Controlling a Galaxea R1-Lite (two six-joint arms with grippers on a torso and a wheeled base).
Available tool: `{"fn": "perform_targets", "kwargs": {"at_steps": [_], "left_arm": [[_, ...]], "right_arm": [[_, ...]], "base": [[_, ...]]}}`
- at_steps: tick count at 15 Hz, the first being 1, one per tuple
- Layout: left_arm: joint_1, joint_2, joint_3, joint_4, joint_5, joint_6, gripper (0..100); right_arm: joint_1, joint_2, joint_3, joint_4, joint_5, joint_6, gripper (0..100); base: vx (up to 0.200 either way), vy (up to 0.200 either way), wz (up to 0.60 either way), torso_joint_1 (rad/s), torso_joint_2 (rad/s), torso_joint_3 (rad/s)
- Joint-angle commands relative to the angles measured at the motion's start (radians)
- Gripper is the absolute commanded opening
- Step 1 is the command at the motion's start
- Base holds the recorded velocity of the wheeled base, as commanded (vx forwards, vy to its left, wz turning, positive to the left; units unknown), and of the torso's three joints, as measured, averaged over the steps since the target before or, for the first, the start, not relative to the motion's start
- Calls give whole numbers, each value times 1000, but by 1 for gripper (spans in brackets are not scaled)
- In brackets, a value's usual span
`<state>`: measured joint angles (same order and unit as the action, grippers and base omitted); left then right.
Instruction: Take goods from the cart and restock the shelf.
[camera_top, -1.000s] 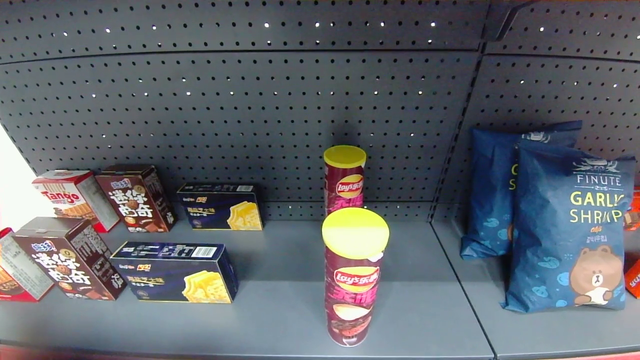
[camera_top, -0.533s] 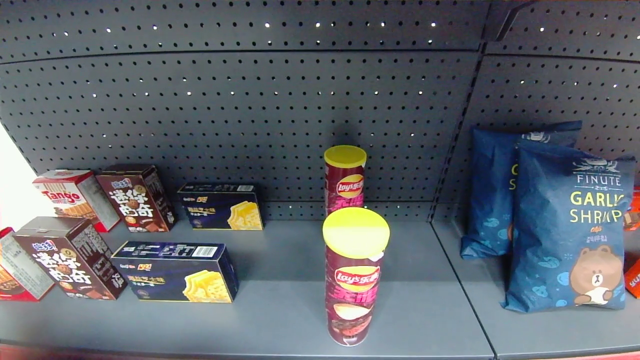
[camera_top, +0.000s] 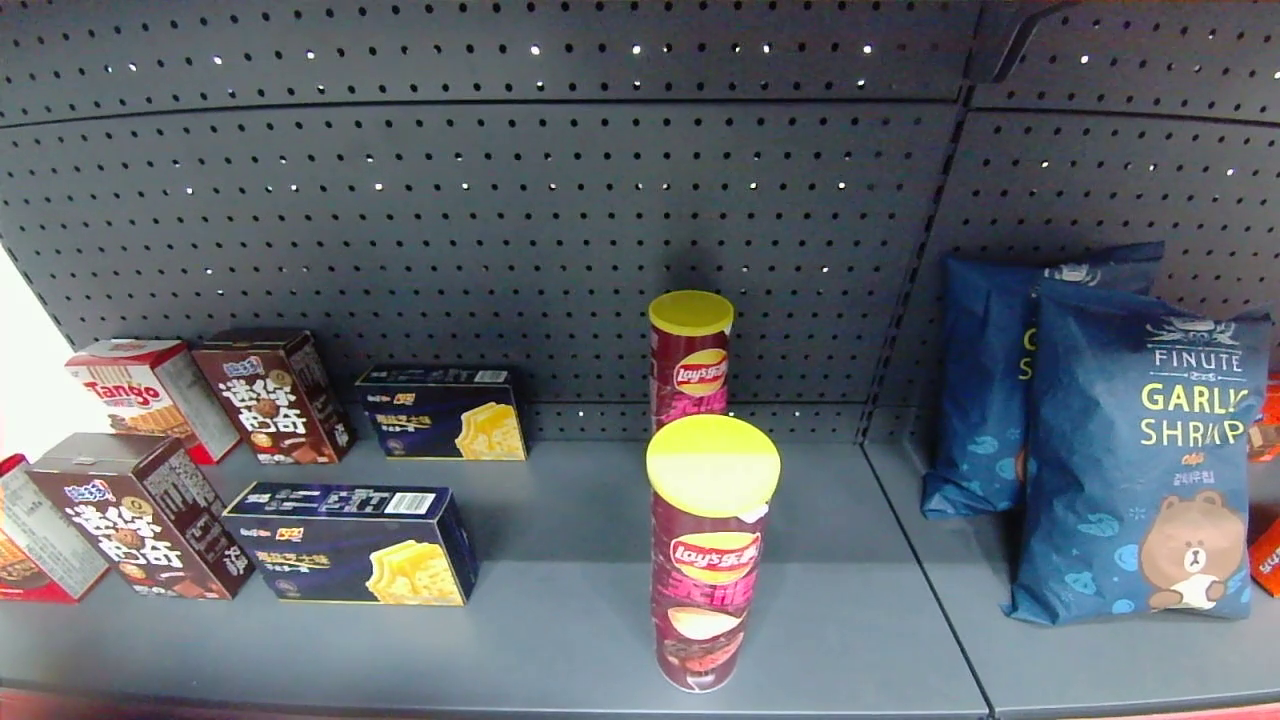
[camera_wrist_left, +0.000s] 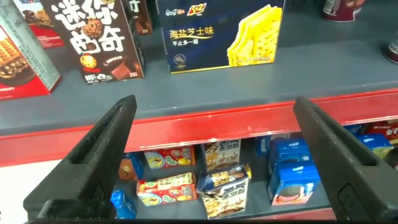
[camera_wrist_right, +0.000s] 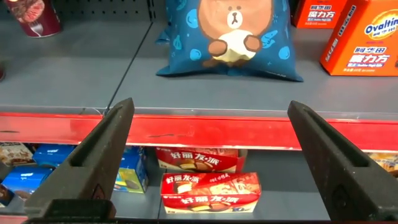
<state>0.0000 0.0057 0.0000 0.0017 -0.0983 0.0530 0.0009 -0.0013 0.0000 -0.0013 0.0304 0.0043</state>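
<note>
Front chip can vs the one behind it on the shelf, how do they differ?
The front chip can stands near the shelf lip; the rear chip can stands by the pegboard back. Front can shows in full; rear can's base is hidden behind the front lid. Shared: upright, yellow lids, maroon bodies.

Front can (camera_top: 708, 560) is covering the rear can's (camera_top: 690, 345) base. Front blue bag (camera_top: 1140, 450) is hiding much of the rear blue bag (camera_top: 985, 400). Head view's edges are clipping the red box (camera_top: 40, 545) at left and the orange boxes (camera_top: 1268, 565) at right, which are also tucking behind the front blue bag. Right wrist view is cropping the front blue bag's top and most of the front can.
</note>
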Motion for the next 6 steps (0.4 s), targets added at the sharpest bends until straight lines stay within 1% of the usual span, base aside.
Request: {"fn": "perform_targets", "kwargs": {"at_steps": [1,6], "left_arm": [[0,2,0,0,0,-1,100],[0,0,0,0,0,-1,100]], "right_arm": [[1,1,0,0,2,0,100],[-1,1,0,0,0,0,100]], "base": [[0,0,0,0,0,0],[0,0,0,0,0,0]]}}
